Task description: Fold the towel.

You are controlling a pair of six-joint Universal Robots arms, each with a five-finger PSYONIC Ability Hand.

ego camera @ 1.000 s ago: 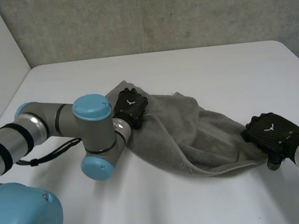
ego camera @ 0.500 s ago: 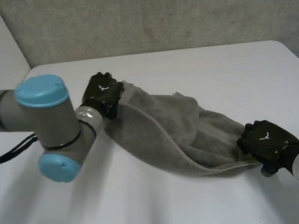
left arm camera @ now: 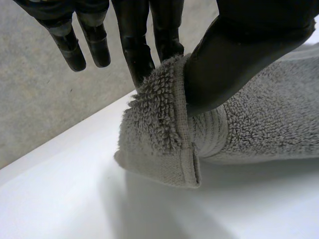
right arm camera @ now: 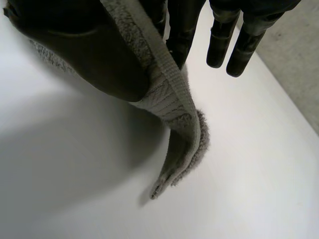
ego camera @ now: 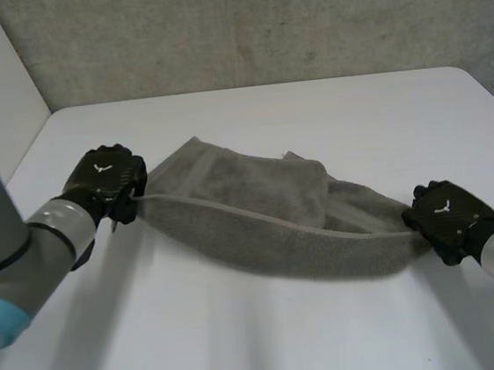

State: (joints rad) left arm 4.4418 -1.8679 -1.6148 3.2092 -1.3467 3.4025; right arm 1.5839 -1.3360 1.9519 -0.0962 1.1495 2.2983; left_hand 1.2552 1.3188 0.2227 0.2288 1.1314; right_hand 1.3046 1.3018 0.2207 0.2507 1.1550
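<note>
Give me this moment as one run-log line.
left hand: pinches towel corner | right hand: pinches opposite end | towel: near edge stretched between hands over table | fold: not yet made

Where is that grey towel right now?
In the head view the grey towel stretches across the middle of the white table, pinched at one end by the left hand and at the other by the right hand.

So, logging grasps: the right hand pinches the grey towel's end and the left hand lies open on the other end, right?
No: the left hand also pinches the towel, thumb against fingers at its corner, as the left wrist view shows. The rest holds.
</note>
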